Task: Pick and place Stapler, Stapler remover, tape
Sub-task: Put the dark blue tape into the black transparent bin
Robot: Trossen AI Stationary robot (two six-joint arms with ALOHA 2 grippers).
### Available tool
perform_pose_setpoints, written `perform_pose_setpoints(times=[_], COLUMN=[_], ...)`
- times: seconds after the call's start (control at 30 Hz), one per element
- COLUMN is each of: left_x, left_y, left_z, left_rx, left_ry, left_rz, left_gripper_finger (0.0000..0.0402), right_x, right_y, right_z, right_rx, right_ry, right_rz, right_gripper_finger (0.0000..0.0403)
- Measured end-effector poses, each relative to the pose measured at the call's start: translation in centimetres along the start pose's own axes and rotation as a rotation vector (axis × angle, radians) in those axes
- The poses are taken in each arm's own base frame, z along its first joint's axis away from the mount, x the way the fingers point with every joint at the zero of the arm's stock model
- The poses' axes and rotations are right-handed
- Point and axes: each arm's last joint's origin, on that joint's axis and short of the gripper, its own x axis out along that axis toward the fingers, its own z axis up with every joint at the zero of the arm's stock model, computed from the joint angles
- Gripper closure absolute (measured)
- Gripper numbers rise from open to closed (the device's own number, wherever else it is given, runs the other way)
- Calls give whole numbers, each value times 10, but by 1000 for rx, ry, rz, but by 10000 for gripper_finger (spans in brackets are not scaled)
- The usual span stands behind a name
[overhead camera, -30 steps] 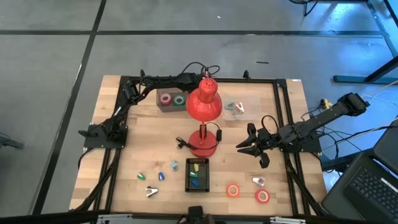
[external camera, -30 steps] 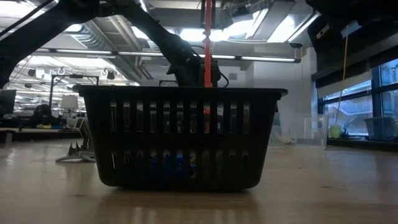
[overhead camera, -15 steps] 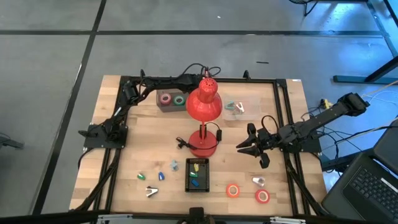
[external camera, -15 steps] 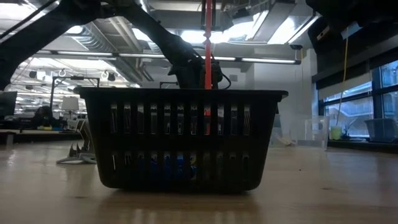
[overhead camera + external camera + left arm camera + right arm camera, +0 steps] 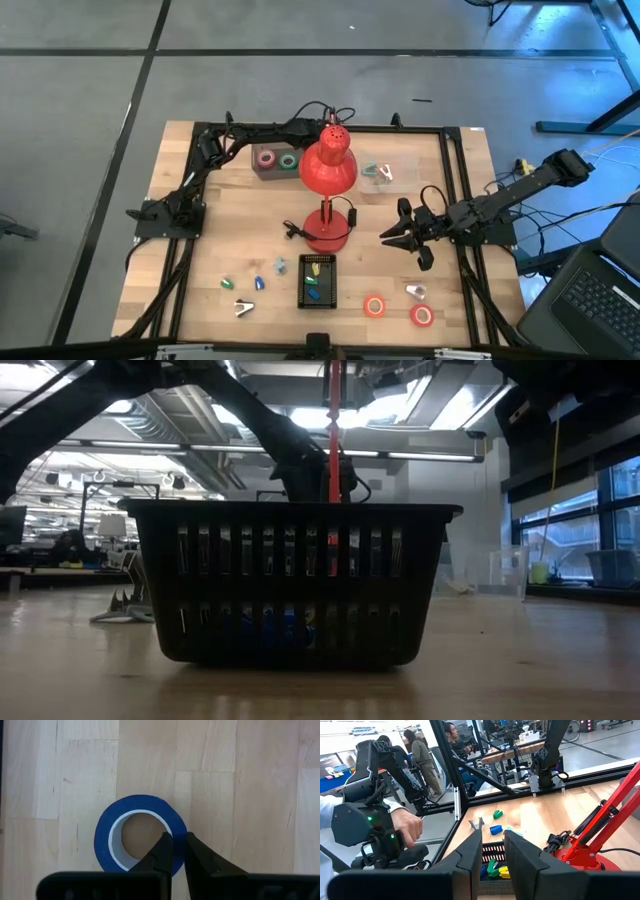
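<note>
My left tool (image 5: pixel 178 851) pinches the wall of a blue tape roll (image 5: pixel 140 834) at the desk's (image 5: pixel 240 215) far edge behind the red lamp (image 5: pixel 329 170), while my right tool (image 5: pixel 392 237) hovers narrow and empty over open boards.

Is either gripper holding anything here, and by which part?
Left gripper is shut on the blue tape roll, pinching its ring wall. Right gripper holds nothing.

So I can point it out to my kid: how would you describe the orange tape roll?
Find the tall red desk lamp mid-table, then the black slotted plastic basket in front of it. Toward the right arm's side lie two tape rings: the orange tape roll is nearer the basket, the red tape roll farther out.
</note>
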Motion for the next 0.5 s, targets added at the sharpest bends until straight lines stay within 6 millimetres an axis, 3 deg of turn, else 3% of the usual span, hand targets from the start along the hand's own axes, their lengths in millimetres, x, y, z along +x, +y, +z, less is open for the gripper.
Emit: perform_pose_setpoints(times=[0.2,0.5], left_x=[-4,-30], left_y=[1,7], left_z=[6,26], left_rx=[1,3], left_ry=[-27,-71], left_rz=[-22,-8], left_gripper_finger=[386,398], right_x=[0,0], right_y=[0,1], right_z=[0,0], right_rx=[0,18], right_ry=[0,12], right_rz=[0,33], right_gripper_finger=[319,319])
